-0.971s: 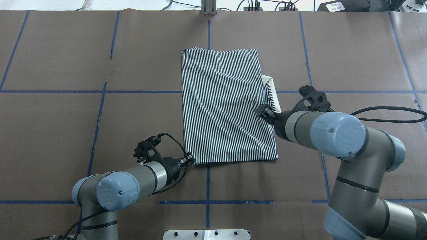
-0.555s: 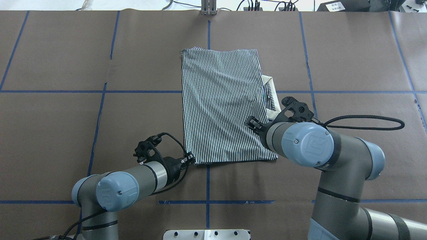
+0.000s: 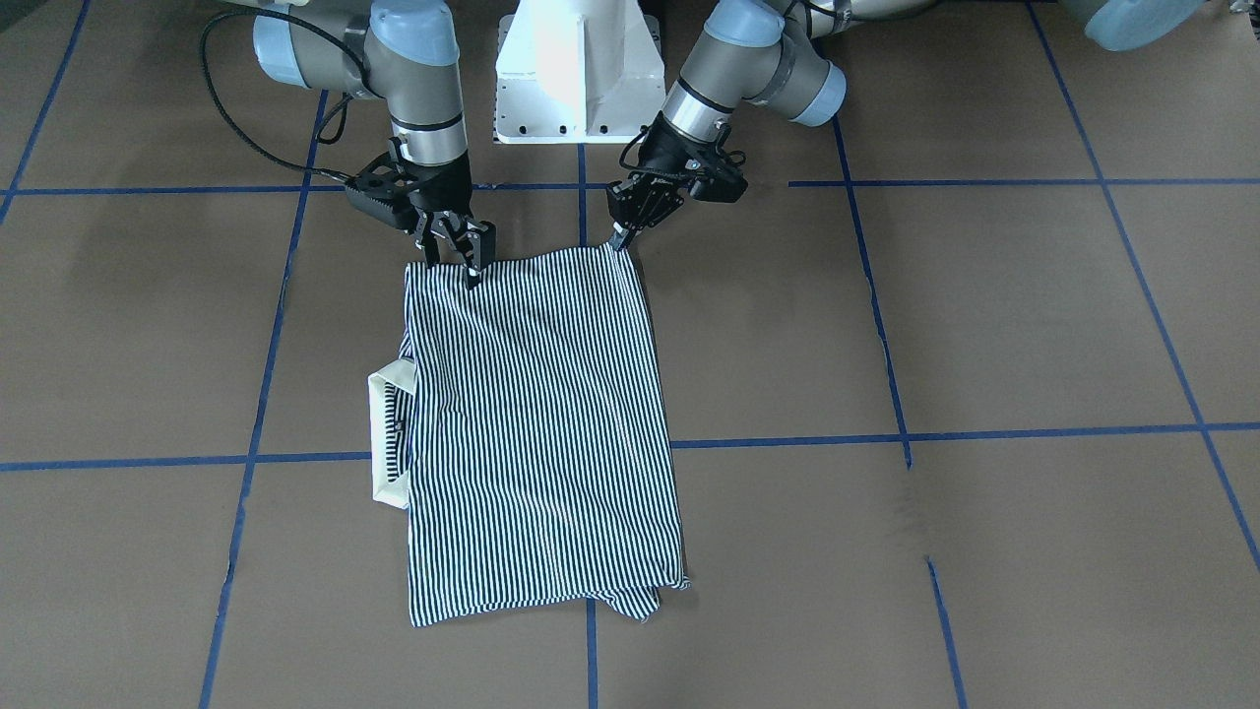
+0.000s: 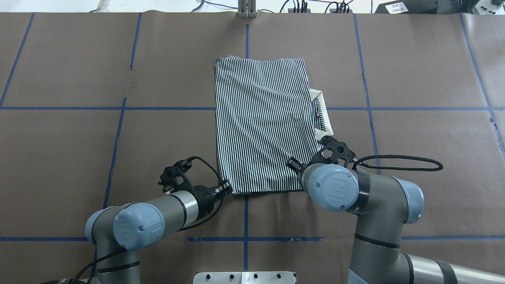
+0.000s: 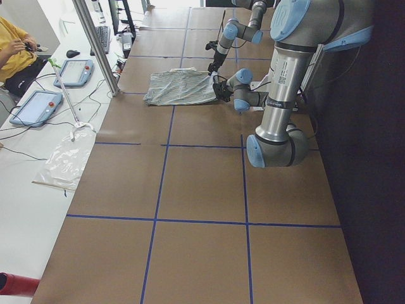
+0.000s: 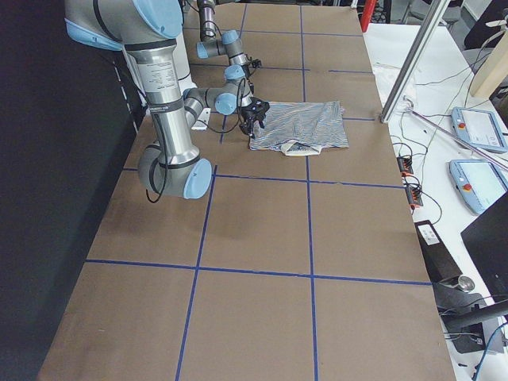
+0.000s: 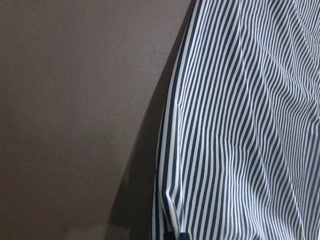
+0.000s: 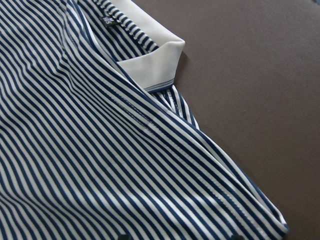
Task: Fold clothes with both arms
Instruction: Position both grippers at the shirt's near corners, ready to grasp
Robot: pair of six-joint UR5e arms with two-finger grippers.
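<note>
My two grippers meet the near hem of the polo shirt (image 4: 260, 126).

My left gripper (image 3: 620, 236) has its fingers closed tight on the hem corner on its side, pinching the striped cloth just off the table (image 4: 118, 59). My right gripper (image 3: 459, 254) stands spread apart, tips down at the opposite hem corner; whether they touch the cloth I cannot tell. The shirt lies folded lengthwise, stretching away from both grippers, its cream collar (image 3: 386, 433) sticking out beyond my right gripper on its outer side.

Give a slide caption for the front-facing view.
Left end effector and right end effector at the robot-side edge of the folded striped shirt.
</note>
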